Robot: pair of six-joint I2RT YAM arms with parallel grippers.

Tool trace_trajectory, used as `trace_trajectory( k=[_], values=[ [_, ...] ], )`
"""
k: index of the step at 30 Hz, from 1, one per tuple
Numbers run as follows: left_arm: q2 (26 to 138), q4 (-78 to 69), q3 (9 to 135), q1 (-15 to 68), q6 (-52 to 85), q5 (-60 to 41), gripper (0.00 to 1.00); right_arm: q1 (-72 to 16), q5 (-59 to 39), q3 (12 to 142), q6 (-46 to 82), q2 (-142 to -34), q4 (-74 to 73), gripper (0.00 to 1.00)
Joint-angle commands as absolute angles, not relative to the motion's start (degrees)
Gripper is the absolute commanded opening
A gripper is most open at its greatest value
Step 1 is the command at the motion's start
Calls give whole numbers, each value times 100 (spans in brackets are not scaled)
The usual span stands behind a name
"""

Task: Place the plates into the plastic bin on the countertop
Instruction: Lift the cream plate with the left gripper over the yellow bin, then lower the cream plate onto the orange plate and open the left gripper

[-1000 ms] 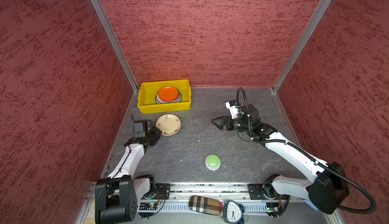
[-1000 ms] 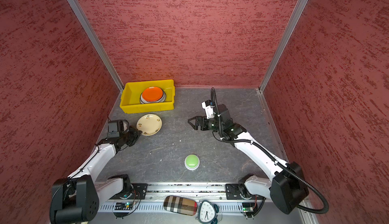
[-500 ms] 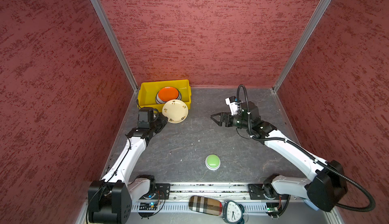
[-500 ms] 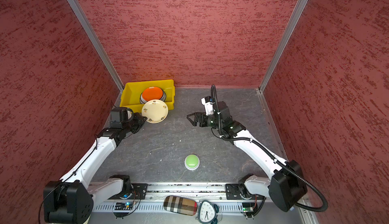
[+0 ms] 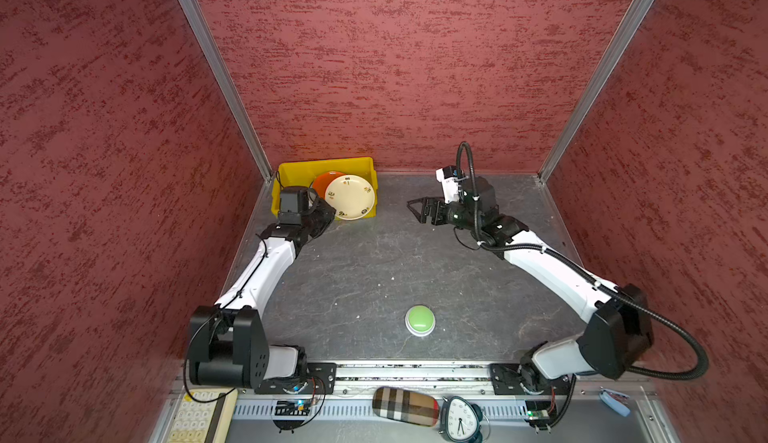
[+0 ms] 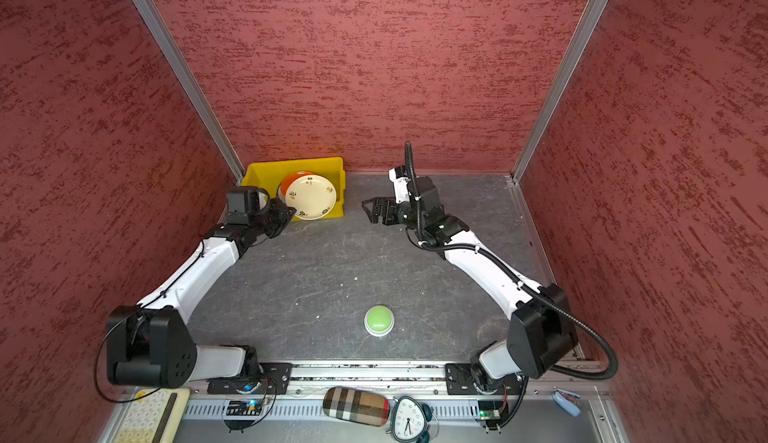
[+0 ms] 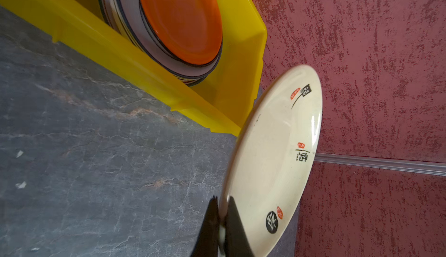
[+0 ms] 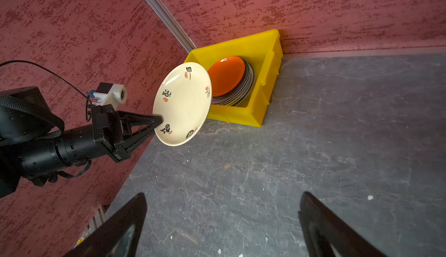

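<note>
The left gripper point(image 7: 223, 202) pinches the cream plate point(image 7: 272, 161) by 1 edge, seemingly over the front wall of the yellow bin point(image 7: 108, 46) in the far left corner of the counter point(image 5: 374, 262), so it could slip or clip that wall; the right gripper point(image 8: 223, 195) stands spread.

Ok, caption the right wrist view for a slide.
Left gripper holds a tilted cream plate by its rim near the yellow bin, where an orange plate tops the stack; right gripper open.

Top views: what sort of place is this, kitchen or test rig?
Probably a robot test cell, not a kitchen: red textured panels wall in the small countertop, a metal mounting rail edges its front, and a green button sits on it.
</note>
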State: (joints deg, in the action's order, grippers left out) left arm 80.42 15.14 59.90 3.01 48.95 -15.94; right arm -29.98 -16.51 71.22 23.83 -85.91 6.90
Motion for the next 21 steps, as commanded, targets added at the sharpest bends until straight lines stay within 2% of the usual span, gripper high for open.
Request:
trace_trajectory(
  k=[1, 12, 21],
  values=[
    [8408, 1084, 6426, 264, 4763, -1791, 0, -2962, -1374, 7522, 2082, -8893, 588, 99],
    [9669, 717, 7440, 88, 4877, -1931, 0, -2859, -1449, 8526, 1950, -9856, 612, 99],
    [10724, 756, 8307, -120, 4817, -1835, 0, -2707, -1812, 8274, 2153, -9942, -38, 99]
  ],
)
